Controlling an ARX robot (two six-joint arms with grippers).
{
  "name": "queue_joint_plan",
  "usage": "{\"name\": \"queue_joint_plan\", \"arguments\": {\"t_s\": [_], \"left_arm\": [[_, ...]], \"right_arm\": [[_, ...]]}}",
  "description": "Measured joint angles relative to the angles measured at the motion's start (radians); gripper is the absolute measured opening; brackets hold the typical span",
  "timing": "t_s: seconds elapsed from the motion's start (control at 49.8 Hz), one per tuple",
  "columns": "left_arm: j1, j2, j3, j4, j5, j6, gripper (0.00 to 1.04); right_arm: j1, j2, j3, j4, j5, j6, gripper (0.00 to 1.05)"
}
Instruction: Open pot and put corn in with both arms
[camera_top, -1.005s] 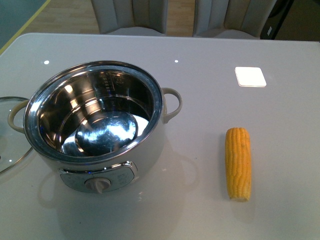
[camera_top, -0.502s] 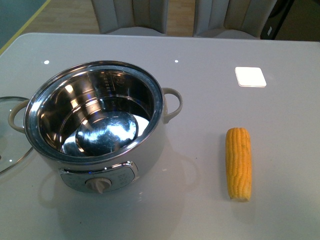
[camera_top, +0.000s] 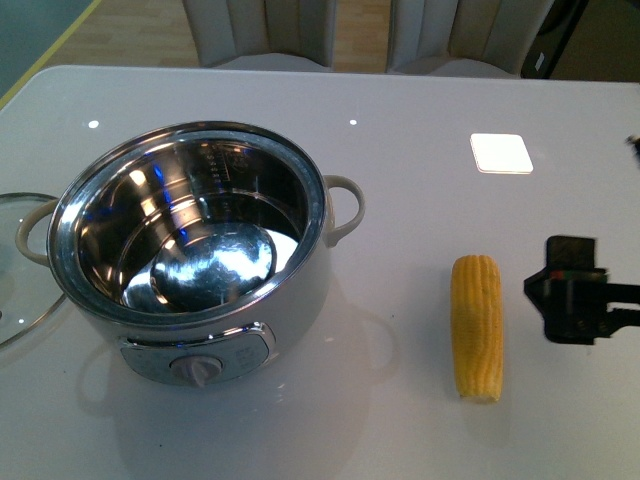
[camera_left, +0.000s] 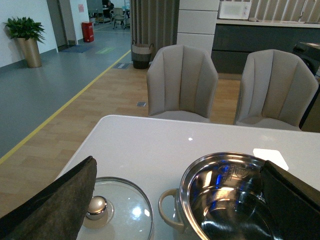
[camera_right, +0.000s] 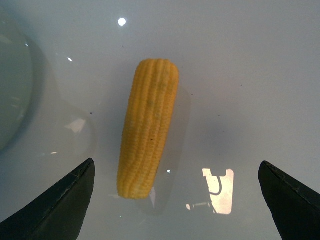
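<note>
The pot (camera_top: 190, 250) stands uncovered at the left of the table, and its steel bowl (camera_left: 225, 200) holds nothing. The corn (camera_top: 476, 325) lies flat on the table to the pot's right, one end toward me. My right gripper (camera_top: 572, 290) reaches in from the right edge, just beside the corn and apart from it. In the right wrist view it (camera_right: 176, 162) is open above the table, with the corn (camera_right: 149, 127) lying ahead between the finger lines. My left gripper (camera_left: 178, 161) is open, with the pot and the lid ahead of it. It does not show in the front view.
The glass lid (camera_left: 117, 207) with its steel knob (camera_left: 96, 207) lies flat on the table left of the pot, and the lid (camera_top: 15, 275) is partly cut off in the front view. A bright square reflection (camera_top: 501, 153) lies on the tabletop at the back right. Two grey chairs (camera_left: 182, 82) stand behind the table.
My right gripper has come into the front view from the right edge, beside the corn. The pot, lid and corn have not moved.
</note>
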Motion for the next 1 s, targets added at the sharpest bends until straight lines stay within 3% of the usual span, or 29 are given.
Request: {"name": "queue_joint_plan", "arguments": {"t_s": [0.462, 0.703, 1.005], "left_arm": [[0.0, 0.0, 0.0, 0.0, 0.0, 0.0, 0.98], [0.0, 0.0, 0.0, 0.0, 0.0, 0.0, 0.98], [0.0, 0.0, 0.0, 0.0, 0.0, 0.0, 0.98]], "right_arm": [[0.066, 0.502, 0.195, 0.118, 0.014, 0.026, 0.96], [0.071, 0.581, 0.237, 0.115, 0.011, 0.026, 0.96], [0.073, 0.59, 0.23, 0.108, -0.003, 0.05, 0.54]]}}
